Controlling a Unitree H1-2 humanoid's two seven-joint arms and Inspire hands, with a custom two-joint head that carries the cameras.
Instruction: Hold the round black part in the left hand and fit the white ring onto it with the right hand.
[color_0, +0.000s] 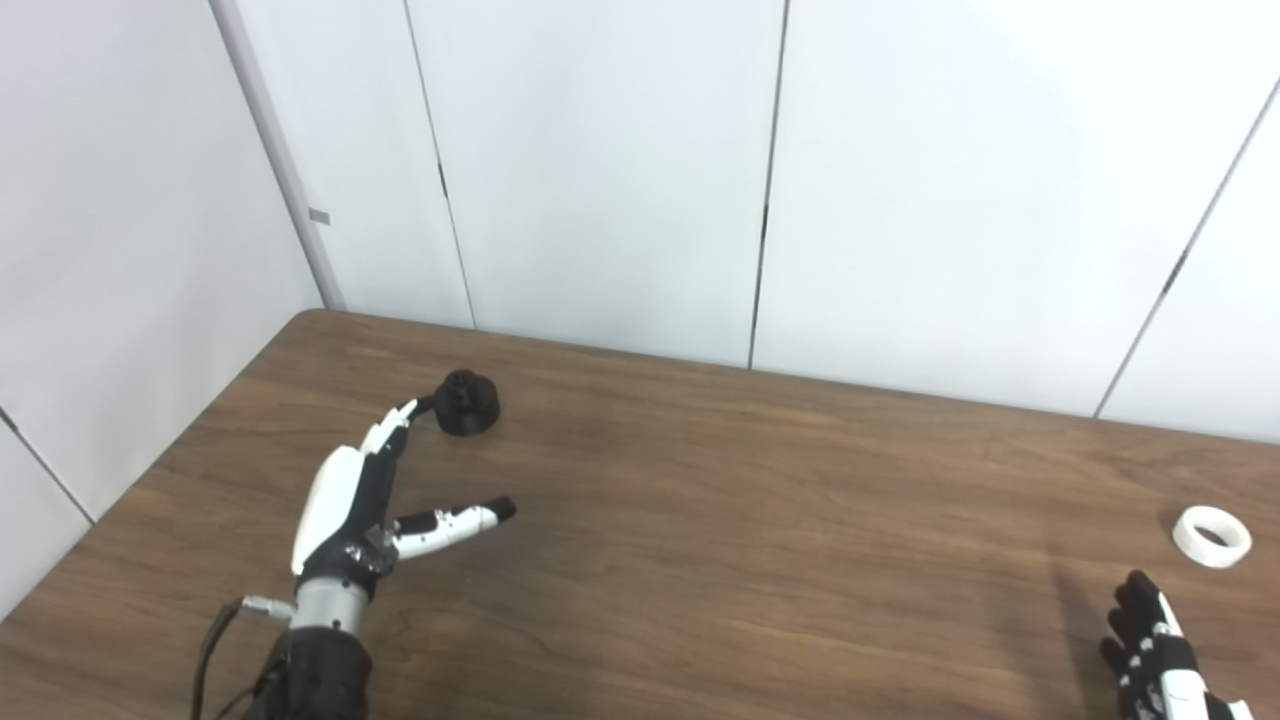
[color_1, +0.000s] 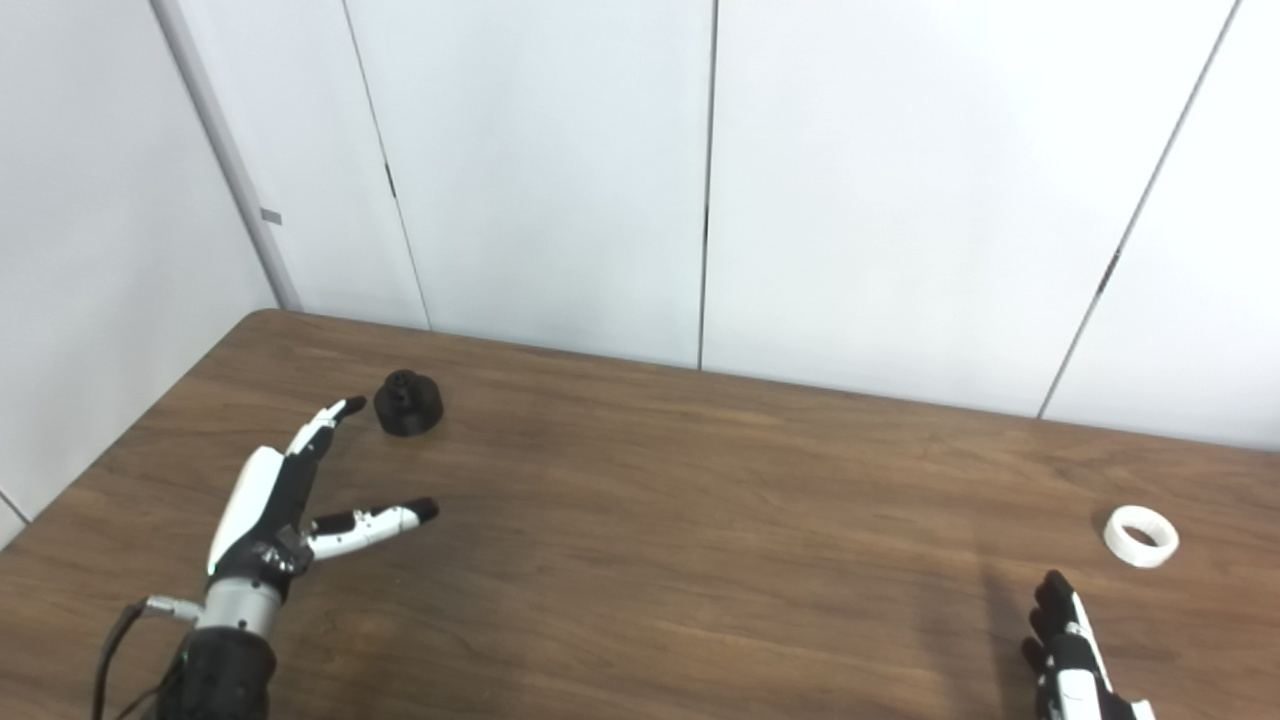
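Brown wood-grain desk (color_0: 700, 520), set into a corner of pale wall panels (color_0: 600, 170). Round black part (color_0: 467, 402) sits on the desk toward the far left, upright, a smaller knob-like top on a wider base. Left robot hand (color_0: 370, 490) comes up from the lower left, white shell on the back, dark underneath. It holds nothing: fingers (color_0: 392, 430) stretched forward and close together, thumb (color_0: 455, 520) splayed out to the right, well apart from them. The dark fingertips reach right next to the black part's left side; in the left eye view they seem to touch or overlap it, in the right eye view a thin strip of desk shows between them, so contact cannot be confirmed. A grey cuff and a cable show at the left wrist. White ring (color_0: 1212, 536) lies flat on the desk far over at the right, hole facing up, well apart from the black part. Right robot hand (color_0: 1150, 650) pokes in at the bottom right corner, near the ring but on the near side of it and clear of it, not touching. Only its dark fingers and a bit of white show; they point up and away, nothing held, but too much is cut off by the frame edge to tell how it is set.
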